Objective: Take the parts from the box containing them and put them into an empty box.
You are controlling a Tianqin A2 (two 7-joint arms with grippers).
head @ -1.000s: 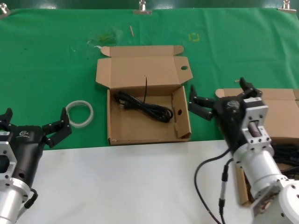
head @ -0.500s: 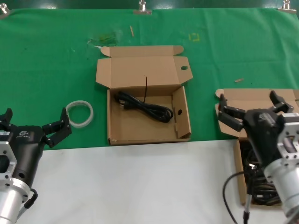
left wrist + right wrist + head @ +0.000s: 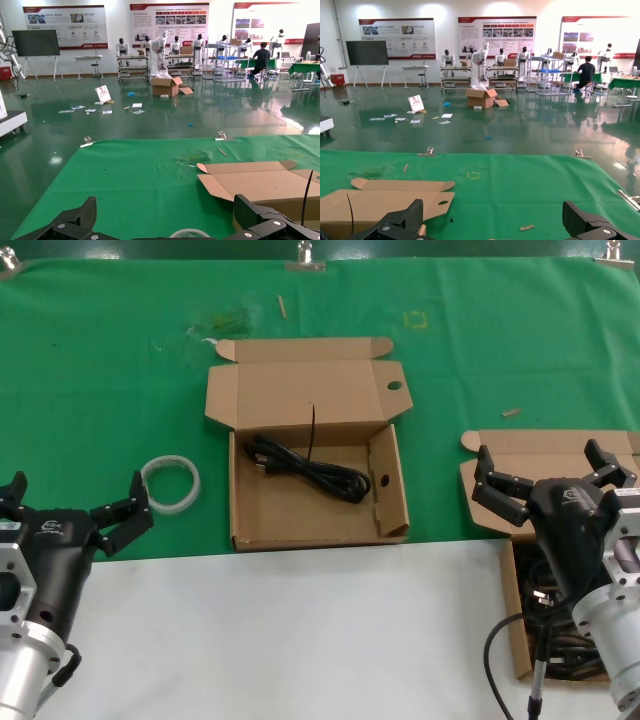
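Parts [image 3: 560, 625] lie in their box [image 3: 515, 635] just below the spread, empty right gripper [image 3: 550, 475].

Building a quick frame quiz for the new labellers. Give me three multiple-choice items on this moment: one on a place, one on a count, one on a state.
1. Where is the white tape ring?
A. on the green cloth, on the robot's left of the centre box
B. inside the centre box
C. on the white surface

2. How many power cords lie in the centre box?
A. none
B. one
C. three

3. How does the right gripper stand?
A. shut on a cord
B. shut on nothing
C. open, holding nothing

Answers:
1 A, the ring lies on the cloth between the box and the left gripper.
2 B, a single black cord shows inside.
3 C, its fingers are spread over the right-hand box.
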